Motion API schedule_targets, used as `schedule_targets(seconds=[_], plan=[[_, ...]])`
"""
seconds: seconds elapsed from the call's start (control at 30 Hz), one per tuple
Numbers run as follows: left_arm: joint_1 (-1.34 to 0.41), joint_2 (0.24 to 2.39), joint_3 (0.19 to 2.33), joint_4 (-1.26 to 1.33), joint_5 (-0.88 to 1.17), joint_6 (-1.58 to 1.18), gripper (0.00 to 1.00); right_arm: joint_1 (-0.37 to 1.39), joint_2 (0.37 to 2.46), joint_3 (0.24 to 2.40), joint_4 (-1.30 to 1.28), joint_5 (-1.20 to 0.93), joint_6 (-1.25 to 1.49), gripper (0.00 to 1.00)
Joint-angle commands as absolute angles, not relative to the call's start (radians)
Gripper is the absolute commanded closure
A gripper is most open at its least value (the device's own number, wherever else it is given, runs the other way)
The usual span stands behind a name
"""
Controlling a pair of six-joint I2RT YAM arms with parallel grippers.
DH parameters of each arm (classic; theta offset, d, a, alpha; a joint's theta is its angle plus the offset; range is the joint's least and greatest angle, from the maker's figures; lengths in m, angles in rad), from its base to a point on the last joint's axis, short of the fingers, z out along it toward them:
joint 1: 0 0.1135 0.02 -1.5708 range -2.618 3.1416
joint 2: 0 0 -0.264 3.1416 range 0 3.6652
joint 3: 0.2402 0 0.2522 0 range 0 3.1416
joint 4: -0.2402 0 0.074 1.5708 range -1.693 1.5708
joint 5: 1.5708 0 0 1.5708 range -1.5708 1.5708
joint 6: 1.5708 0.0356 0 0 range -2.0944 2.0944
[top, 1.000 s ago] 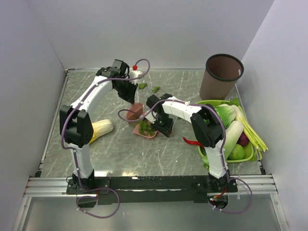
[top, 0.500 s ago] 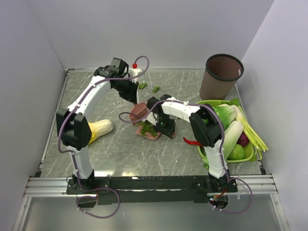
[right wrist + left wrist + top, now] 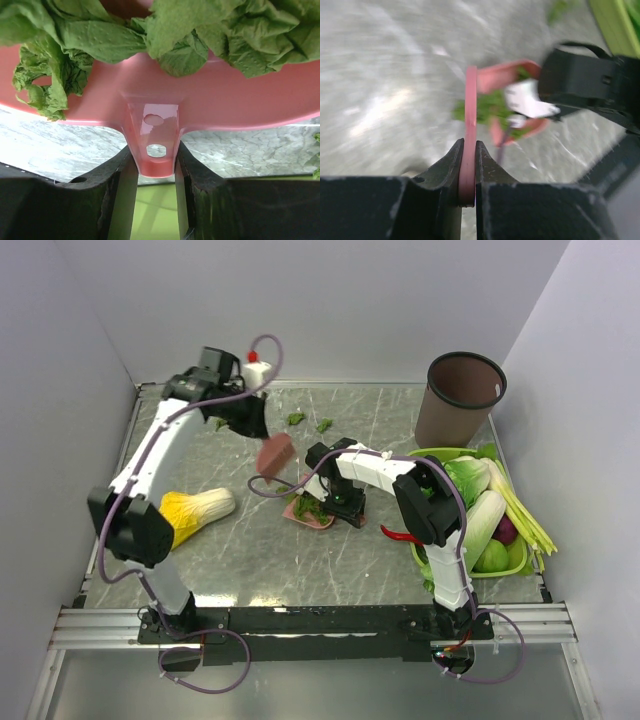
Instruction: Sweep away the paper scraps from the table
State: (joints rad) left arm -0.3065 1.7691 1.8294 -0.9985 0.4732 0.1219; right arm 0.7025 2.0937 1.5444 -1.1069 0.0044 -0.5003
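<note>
With left fingers (image 3: 447, 167) clamped on pink brush (image 3: 469, 120) and right fingers (image 3: 112, 195) on dustpan (image 3: 240, 107), draw paper scraps (image 3: 296, 419) beyond dustpan into it, brush grazing counter (image 3: 390, 420)

Plain pale walls (image 3: 330, 300) at back, L & R; soft, even light

Left hand (image 3: 260, 434) swung pink brush (image 3: 275, 454) away from dustpan (image 3: 300, 514).

White arms (image 3: 150, 455), black claws (image 3: 468, 145), purple cables (image 3: 246, 662)
</note>
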Motion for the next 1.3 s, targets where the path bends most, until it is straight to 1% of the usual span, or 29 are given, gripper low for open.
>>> schedule_targets(seconds=[0.0,0.1,0.3,0.33,0.4,0.43,0.5,0.53,0.57,0.6,0.7,0.87,1.03,1.13,1.27], plan=[[-0.233,1.66,1.853,-0.94,0.257,0.074,0.99,0.695,2.118,1.546,-1.109,0.051,-0.514,1.0],[-0.2,1.649,1.796,-0.95,0.274,0.06,0.99,0.698,2.114,1.558,-1.149,0.081,-0.511,1.0],[-0.199,1.681,1.689,-0.94,0.359,0.035,0.99,0.707,2.094,1.565,-1.226,0.129,-0.523,1.0],[-0.199,1.69,1.689,-0.94,0.371,0.037,0.99,0.707,2.088,1.562,-1.224,0.127,-0.523,0.87],[-0.198,1.715,1.7,-0.937,0.377,0.038,0.99,0.704,2.063,1.549,-1.207,0.117,-0.522,0.78],[-0.199,1.721,1.706,-0.936,0.386,0.043,0.99,0.704,2.051,1.545,-1.198,0.095,-0.52,0.71],[-0.199,1.741,1.709,-0.934,0.403,0.051,0.99,0.697,2.013,1.516,-1.149,0.071,-0.517,0.61],[-0.198,1.747,1.709,-0.934,0.419,0.06,0.99,0.695,1.988,1.491,-1.132,0.042,-0.512,0.54],[-0.198,1.761,1.706,-0.933,0.434,0.06,0.99,0.689,1.974,1.477,-1.094,0.025,-0.509,0.51],[-0.198,1.767,1.701,-0.924,0.44,0.055,0.99,0.681,1.961,1.461,-1.074,0.006,-0.512,0.43],[-0.199,1.792,1.687,-0.913,0.459,0.04,0.99,0.64,1.898,1.382,-0.987,-0.099,-0.517,0.33],[-0.199,1.828,1.684,-0.899,0.462,0.035,0.99,0.546,1.795,1.241,-0.856,-0.263,-0.534,0.31],[-0.199,1.871,1.693,-0.893,0.465,0.034,0.99,0.514,1.688,1.135,-0.727,-0.347,-0.575,0.32],[-0.198,1.893,1.701,-0.888,0.468,0.034,0.99,0.512,1.637,1.094,-0.675,-0.386,-0.601,0.33],[-0.198,1.907,1.715,-0.884,0.474,0.032,0.99,0.512,1.629,1.094,-0.644,-0.422,-0.627,0.36]])
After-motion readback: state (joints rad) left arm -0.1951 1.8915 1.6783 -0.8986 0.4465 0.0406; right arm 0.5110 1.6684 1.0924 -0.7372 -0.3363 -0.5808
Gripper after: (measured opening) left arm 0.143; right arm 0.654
